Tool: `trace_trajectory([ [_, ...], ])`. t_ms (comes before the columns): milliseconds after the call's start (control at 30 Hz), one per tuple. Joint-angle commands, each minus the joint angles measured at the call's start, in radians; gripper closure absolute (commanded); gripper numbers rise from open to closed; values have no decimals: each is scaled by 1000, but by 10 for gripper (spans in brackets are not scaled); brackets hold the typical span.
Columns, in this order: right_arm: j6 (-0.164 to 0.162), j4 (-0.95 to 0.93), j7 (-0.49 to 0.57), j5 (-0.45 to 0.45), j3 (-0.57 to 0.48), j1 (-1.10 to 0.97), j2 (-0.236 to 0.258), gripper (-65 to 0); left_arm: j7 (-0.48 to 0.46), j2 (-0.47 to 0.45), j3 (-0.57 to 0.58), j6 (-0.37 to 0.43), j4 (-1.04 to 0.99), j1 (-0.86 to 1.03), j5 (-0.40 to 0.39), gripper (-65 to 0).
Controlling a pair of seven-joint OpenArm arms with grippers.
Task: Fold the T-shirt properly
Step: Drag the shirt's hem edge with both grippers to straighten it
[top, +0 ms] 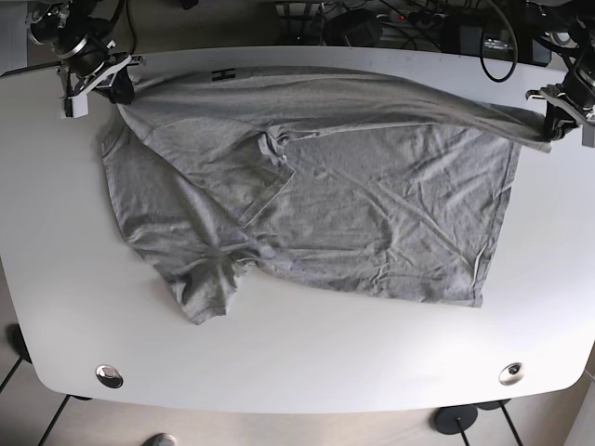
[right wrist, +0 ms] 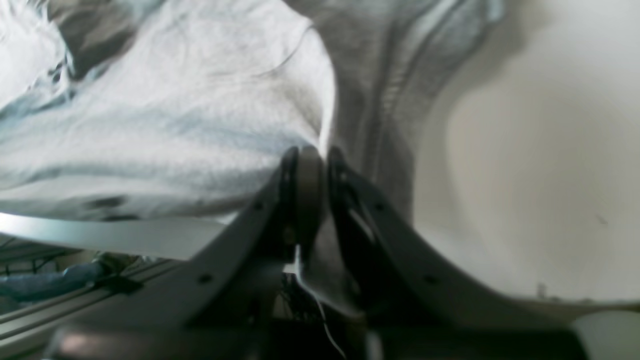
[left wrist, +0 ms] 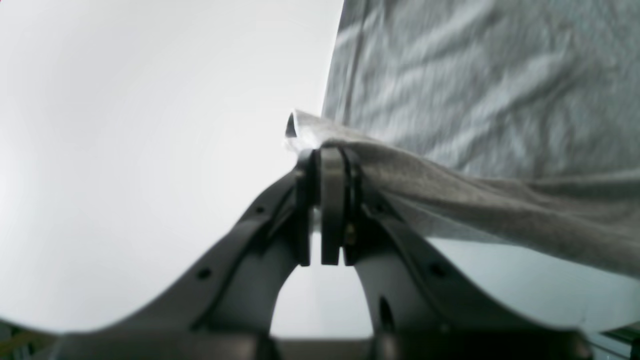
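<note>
slippage is our main worry: we hold the grey t-shirt [top: 316,186] stretched along its far edge, with the left claw [left wrist: 325,150] pinched closed on one corner and the right claw [right wrist: 312,152] clamped on the opposite corner. if either pinch is shallow, tension across the span could pull cloth free and the lifted edge would drop crooked. the rest of the shirt lies wrinkled on the white bench [top: 307,362], one sleeve [top: 209,288] bunched toward the near side, which could drag and crease under a fold. cables [top: 390,23] sit beyond the far rim, clear of the cloth; nothing else blocks our path.
</note>
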Motion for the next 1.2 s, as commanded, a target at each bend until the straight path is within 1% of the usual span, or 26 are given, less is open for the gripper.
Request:
trace_trajectory([
  [33, 6, -6, 19, 15, 26, 9, 14, -19, -18, -20, 20, -1, 21, -48, 34, 0],
  [133, 6, -61, 21, 15, 37, 30, 20, -19, -18, -17, 106, -1, 16, -131, 146, 0],
  [167, 6, -89, 21, 15, 38, 38, 21, -19, -18, -12, 144, -1, 10, -163, 200, 0],
  [200, 6, -105, 22, 14, 38, 41, 23, -19, -18, -11, 173, -1, -21, -196, 234, 0],
  [267, 6, -113, 22, 14, 38, 52, 23, -19, -18, -12, 207, -1, -113, -255, 267, 0],
  [400, 6, -115, 39, 12, 54, 55, 23, -21, -21, -15, 212, -1, -233, -311, 329, 0],
  [500, 6, -116, 68, 1, 55, 52, 23, -21, -21, -17, 220, -1, -308, -363, 405, 0],
  [567, 6, -115, 71, -84, 52, 58, 21, -30, -21, -17, 264, -1, -326, -389, 431, -138],
  [600, 6, -113, 71, -115, 54, 70, 17, -49, -21, -18, 272, -1, -323, -391, 435, -208],
  [633, 6, -112, 71, -150, 57, 82, 14, -103, -21, -18, 275, -1, -319, -387, 431, -290],
  [667, 6, -112, 71, -163, 57, 84, 14, -181, -21, -18, 275, -1, -319, -389, 430, -344],
  [700, 6, -109, 71, -164, 57, 84, 14, -246, -21, -18, 272, -1, -317, -391, 428, -353],
  [733, 6, -107, 70, -164, 57, 84, 14, -339, -21, -18, 270, -1, -294, -387, 421, -343],
  [767, 6, -107, 70, -164, 57, 84, 15, -423, -21, -22, 267, -1, -239, -377, 388, -340],
  [800, 6, -105, 70, -164, 57, 84, 15, -485, -21, -38, 267, -1, -182, -341, 356, -339],
  [833, 6, -105, 70, -164, 57, 84, 15, -506, -21, -46, 272, -1, -145, -320, 338, -339],
  [967, 6, -56, 70, -166, 50, 82, 12, -509, -21, -41, 266, -1, -5, -142, 292, -339],
  [1033, 6, -56, 70, -172, 55, 82, 14, -509, -23, -37, 269, -1, -15, -94, 286, -339],
  [1100, 6, -46, 70, -173, 57, 82, 17, -509, -23, -14, 272, -1, -61, -97, 296, -339],
  [1200, 6, -23, 70, -173, 57, 58, 17, -509, -23, -11, 275, -1, -137, -116, 296, -338],
])
